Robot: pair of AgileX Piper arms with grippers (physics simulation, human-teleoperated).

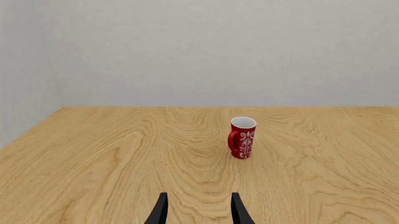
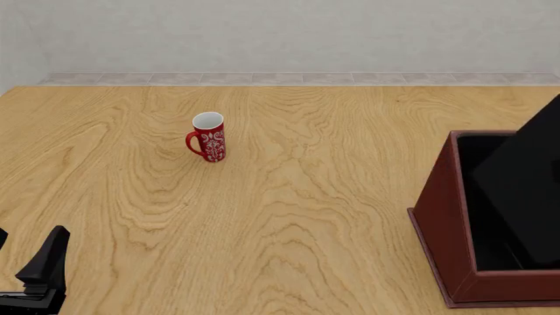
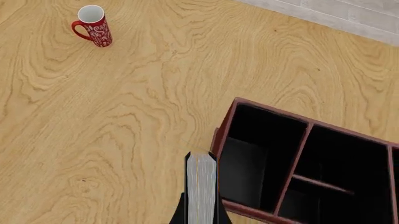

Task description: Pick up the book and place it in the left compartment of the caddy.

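The book [image 3: 201, 184] shows its white page block between black covers in the right wrist view. My right gripper [image 3: 201, 213] is shut on it and holds it upright in the air, over the left wall of the caddy [image 3: 225, 125]. The left compartment [image 3: 262, 144] is black inside and lies left of the red-brown divider [image 3: 298, 156]. In the front view the caddy [image 2: 442, 220] stands at the right edge, and a large black slanted shape [image 2: 525, 190], apparently the book's cover, hangs over its opening. My left gripper [image 1: 199, 211] is open and empty, low at the table's near left [image 2: 39, 272].
A red mug [image 2: 208, 138] with a white pattern stands upright on the wooden table, far from the caddy; it also shows in the left wrist view [image 1: 243, 137] and the right wrist view [image 3: 93, 25]. A grey wall runs behind the table.
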